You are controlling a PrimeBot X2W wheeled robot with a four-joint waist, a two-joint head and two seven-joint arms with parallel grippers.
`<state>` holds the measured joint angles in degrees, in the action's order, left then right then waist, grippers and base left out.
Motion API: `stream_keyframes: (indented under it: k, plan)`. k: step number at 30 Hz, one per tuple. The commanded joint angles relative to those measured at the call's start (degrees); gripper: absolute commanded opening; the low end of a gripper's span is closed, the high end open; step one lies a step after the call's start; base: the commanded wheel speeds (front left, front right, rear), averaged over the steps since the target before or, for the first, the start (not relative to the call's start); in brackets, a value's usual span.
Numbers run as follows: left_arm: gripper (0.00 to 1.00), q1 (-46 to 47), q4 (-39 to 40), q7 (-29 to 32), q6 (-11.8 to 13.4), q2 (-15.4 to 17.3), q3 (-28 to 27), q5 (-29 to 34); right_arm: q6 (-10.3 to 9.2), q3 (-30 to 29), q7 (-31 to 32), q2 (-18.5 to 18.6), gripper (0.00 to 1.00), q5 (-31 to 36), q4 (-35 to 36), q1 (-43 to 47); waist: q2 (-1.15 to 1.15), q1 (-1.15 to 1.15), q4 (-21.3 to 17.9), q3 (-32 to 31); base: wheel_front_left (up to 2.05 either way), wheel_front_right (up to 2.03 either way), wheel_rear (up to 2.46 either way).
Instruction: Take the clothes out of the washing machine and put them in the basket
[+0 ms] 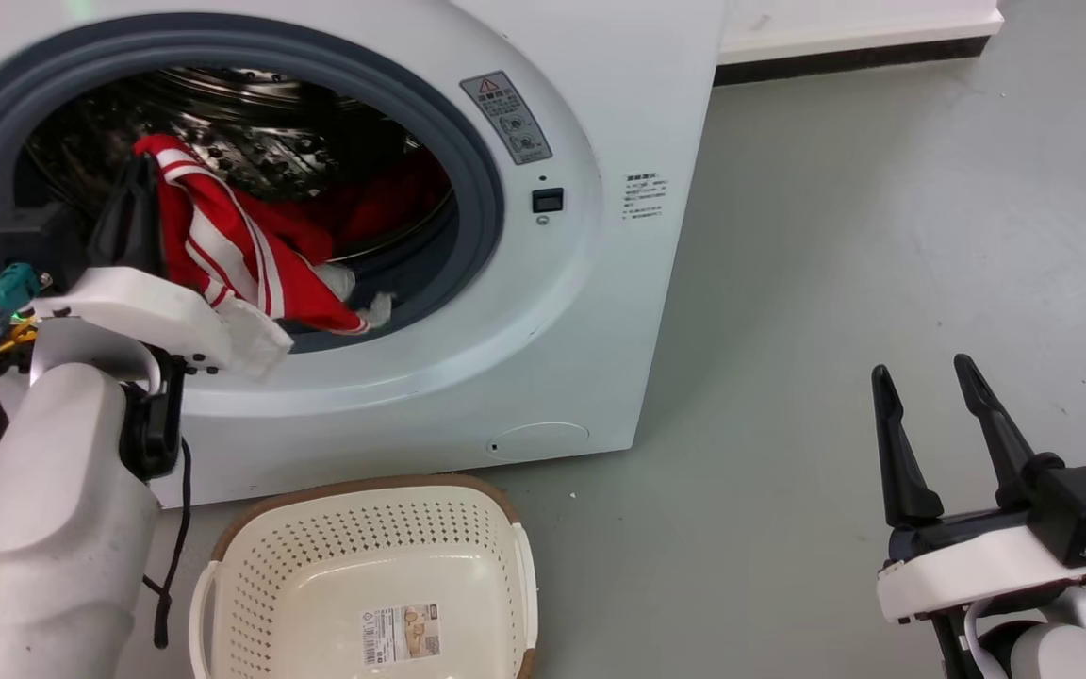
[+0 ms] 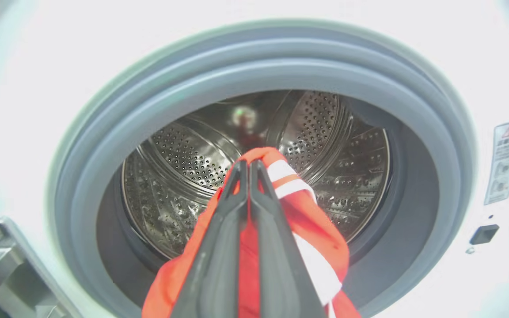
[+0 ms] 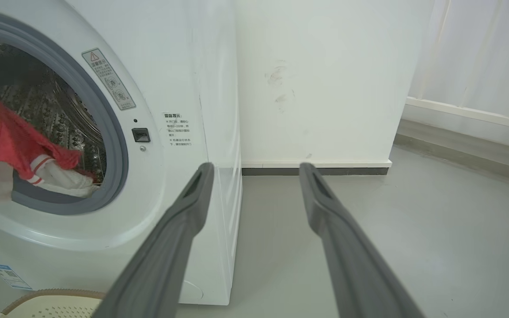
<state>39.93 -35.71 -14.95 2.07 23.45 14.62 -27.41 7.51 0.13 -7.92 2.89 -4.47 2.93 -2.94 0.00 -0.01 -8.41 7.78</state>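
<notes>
The left gripper was at the round hole of the washing machine. Its two dark fingers were squeezed tight together on the clothes. The red and white cloth hung down from the fingers and drooped over the grey ring at the front of the hole (more red cloth lay deeper in the shiny drum). The basket sat on the floor just in front of the machine, below the hole. The right gripper was well off to the side, over the floor, with its fingers wide apart.
</notes>
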Motion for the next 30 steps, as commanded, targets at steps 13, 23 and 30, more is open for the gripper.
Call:
stream_keyframes:
  k: [13, 23, 30]
  plan:
    - [0.0, -15.3, 24.0, 0.5, 5.8, -1.6, -0.2, 0.9, -0.04, 0.7, 1.7, 0.0, 1.0, 0.5, 1.6, 1.8, 0.0, 0.01, 4.4, -1.3, 0.0, 0.0, 0.0]
    - [0.0, -27.3, 41.8, 5.6, 11.3, -0.3, 1.9, 2.9, -0.04, 1.0, 2.6, 0.0, 1.0, 1.4, 2.3, 2.4, 0.0, 0.01, 6.5, -1.9, 0.0, 0.0, 0.0]
    - [0.0, -35.2, 42.4, 6.7, 12.9, -2.6, 3.6, 0.4, -0.04, 1.6, 2.8, 0.0, 1.0, 1.5, 3.0, 1.9, 0.0, 0.01, 7.1, -0.1, 0.0, 0.0, 0.0]
